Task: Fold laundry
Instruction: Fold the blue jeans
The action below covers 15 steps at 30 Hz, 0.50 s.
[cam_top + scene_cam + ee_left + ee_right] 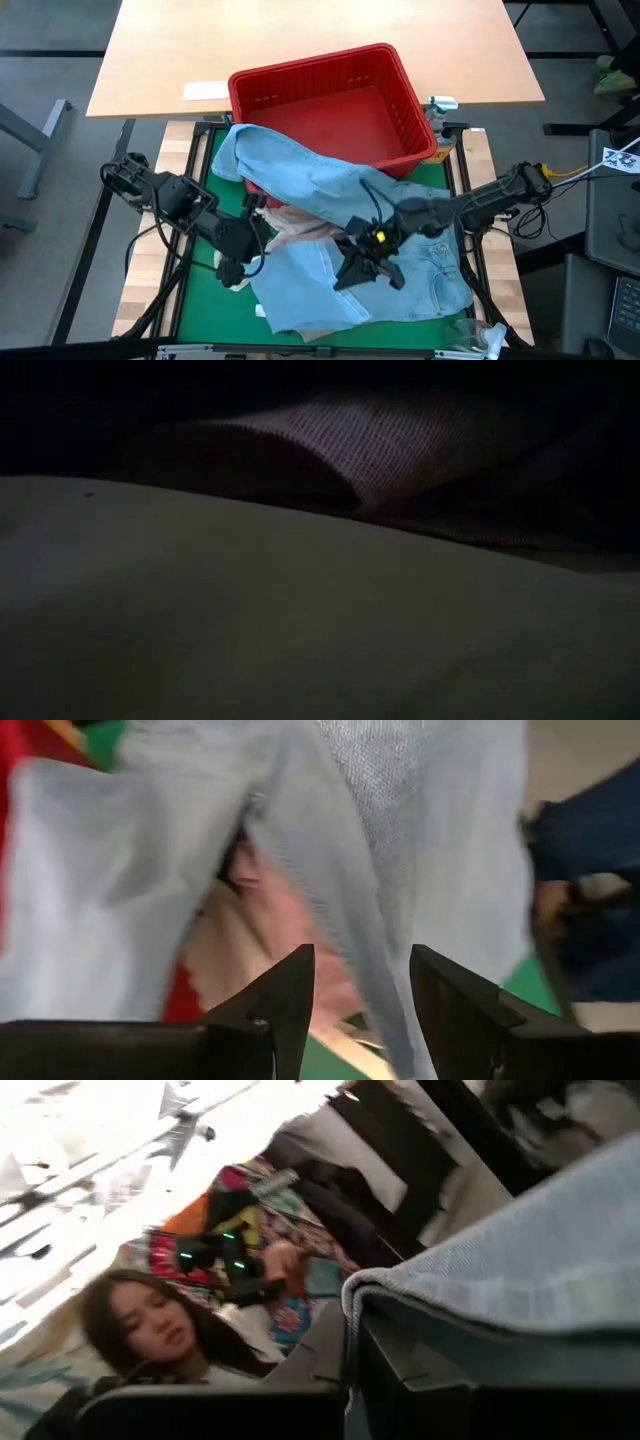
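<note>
Green mat (200, 290): left pincer (362, 982) apart beside jeans (330, 180), right pincer (372, 262) clamped on them.

A broad pale wooden tabletop (320, 50) fills the far part of the high view, standing on a dark grey floor (40, 250), with a small white paper slip (206, 90) lying near its front edge. Nearer, a green mat (200, 290) covers the work table, framed by black rails and light wooden boards (143, 290). The right wrist view shows a person (170, 1330) with dark hair before bright light and colourful clutter.
</note>
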Each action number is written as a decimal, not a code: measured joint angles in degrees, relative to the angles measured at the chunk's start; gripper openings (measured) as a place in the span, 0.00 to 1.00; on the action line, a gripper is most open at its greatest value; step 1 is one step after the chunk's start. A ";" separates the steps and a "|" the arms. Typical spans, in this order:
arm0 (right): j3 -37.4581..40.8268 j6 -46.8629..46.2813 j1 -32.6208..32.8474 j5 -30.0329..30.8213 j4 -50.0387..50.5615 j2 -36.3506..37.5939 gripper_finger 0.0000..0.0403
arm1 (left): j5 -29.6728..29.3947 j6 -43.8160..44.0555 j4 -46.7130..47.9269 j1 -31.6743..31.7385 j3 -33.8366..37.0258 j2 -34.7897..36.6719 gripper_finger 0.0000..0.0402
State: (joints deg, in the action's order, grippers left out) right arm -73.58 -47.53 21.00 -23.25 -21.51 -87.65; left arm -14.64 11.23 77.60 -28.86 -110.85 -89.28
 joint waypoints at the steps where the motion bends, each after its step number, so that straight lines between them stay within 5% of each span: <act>1: 0.00 -0.02 0.81 1.66 1.94 0.18 0.02 | 1.20 0.72 0.01 -0.08 0.00 -0.05 0.40; 15: 0.00 -4.77 8.59 22.88 12.18 0.19 0.02 | 5.88 16.87 -0.17 -4.32 1.71 -0.06 0.40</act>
State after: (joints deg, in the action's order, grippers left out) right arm -73.58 -52.29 29.59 -0.37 -9.33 -87.46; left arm -8.75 28.10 77.43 -33.18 -109.13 -89.34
